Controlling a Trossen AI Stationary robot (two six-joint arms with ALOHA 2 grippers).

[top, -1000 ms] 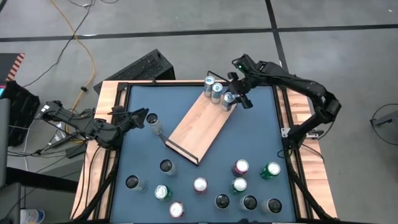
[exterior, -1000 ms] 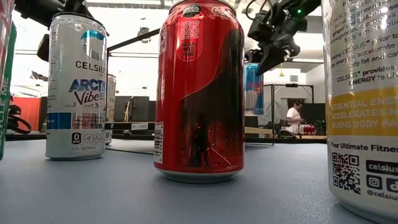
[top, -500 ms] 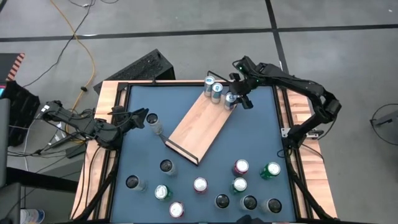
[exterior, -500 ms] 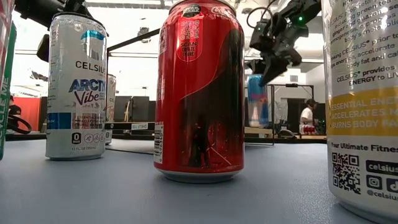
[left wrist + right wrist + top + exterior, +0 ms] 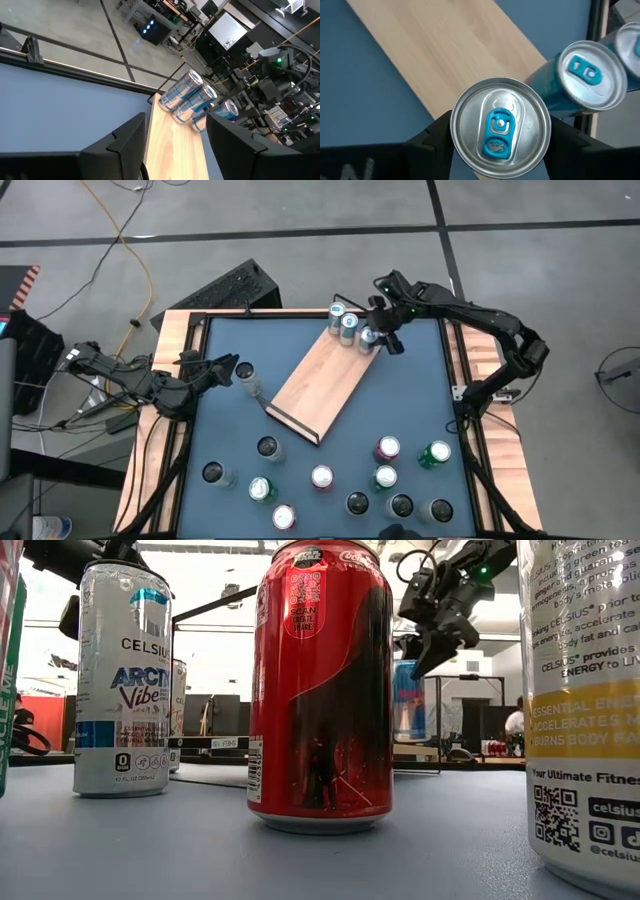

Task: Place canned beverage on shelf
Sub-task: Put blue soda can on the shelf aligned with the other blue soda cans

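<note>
- The blue tabletop with its wooden rim carries the shelf, a light-wood board lying diagonally across the middle, its black wire rail at the end nearer the camera in the high view.
- The right arm reaches over the shelf's far end; the right gripper sits above a blue-tabbed can, its fingers flanking the can's rim. Whether they pinch it or stand just clear cannot be told.
- That can stands on the far end of the shelf, just beside two matching blue cans in a tight cluster.
- The left gripper waits at the table's left side, fingers spread and empty, near a lone can on the tabletop.
- A loose crowd of cans stands along the table's near edge, among them a red can and a white Celsius can.
</note>
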